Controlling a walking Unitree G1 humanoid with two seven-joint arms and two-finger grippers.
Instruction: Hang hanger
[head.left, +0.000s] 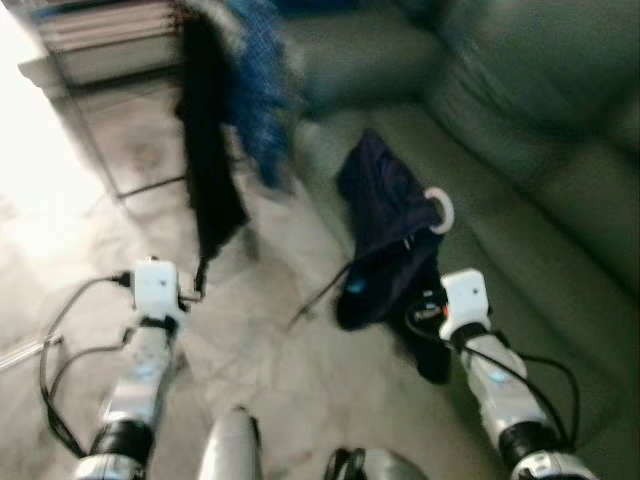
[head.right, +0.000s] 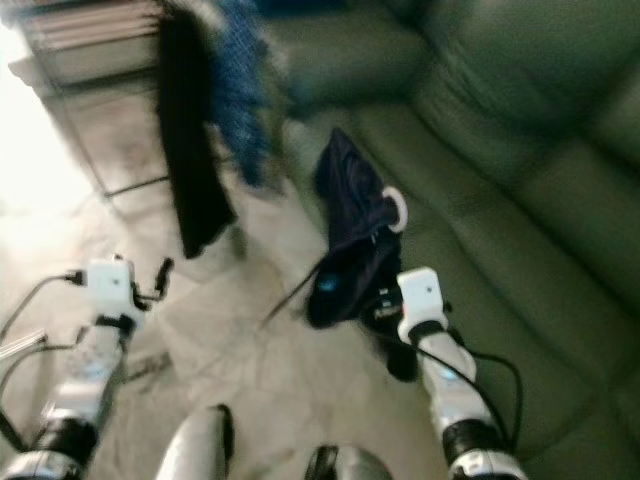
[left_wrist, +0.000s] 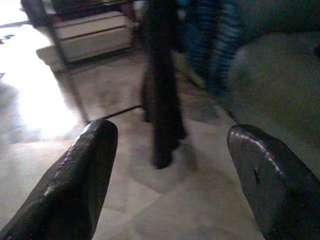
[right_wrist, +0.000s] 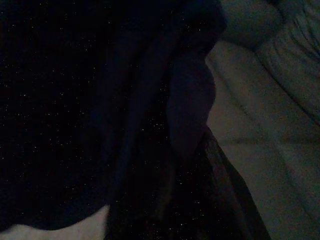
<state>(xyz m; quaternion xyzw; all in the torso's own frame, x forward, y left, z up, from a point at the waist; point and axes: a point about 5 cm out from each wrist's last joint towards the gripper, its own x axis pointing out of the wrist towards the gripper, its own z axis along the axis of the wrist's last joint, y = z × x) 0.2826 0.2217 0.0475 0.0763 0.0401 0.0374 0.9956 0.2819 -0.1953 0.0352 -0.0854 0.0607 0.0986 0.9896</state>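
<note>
Head views: blurred. One hanger (head.left: 438, 210), its white hook showing, carries a dark garment (head.left: 385, 245) at 1 o'clock from centre, before the green sofa (head.left: 520, 130). Right end effector (head.left: 428, 305) beneath the garment; grip unclear.
Left wrist: left end effector (left_wrist: 172, 175) released, fingers (left_wrist: 75, 185) spread, facing two hanging clothes (left_wrist: 162, 85).
Right wrist: dark cloth, sofa cushions.

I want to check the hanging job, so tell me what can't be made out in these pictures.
- Right pincer: its fingers are buried in the dark garment, so its grip cannot be told; the right wrist view is nearly black.
- White hanger hook: the hanger's body is covered by that garment.
- Rail holding the black garment and blue garment: cut off at the top edge and blurred.
</note>
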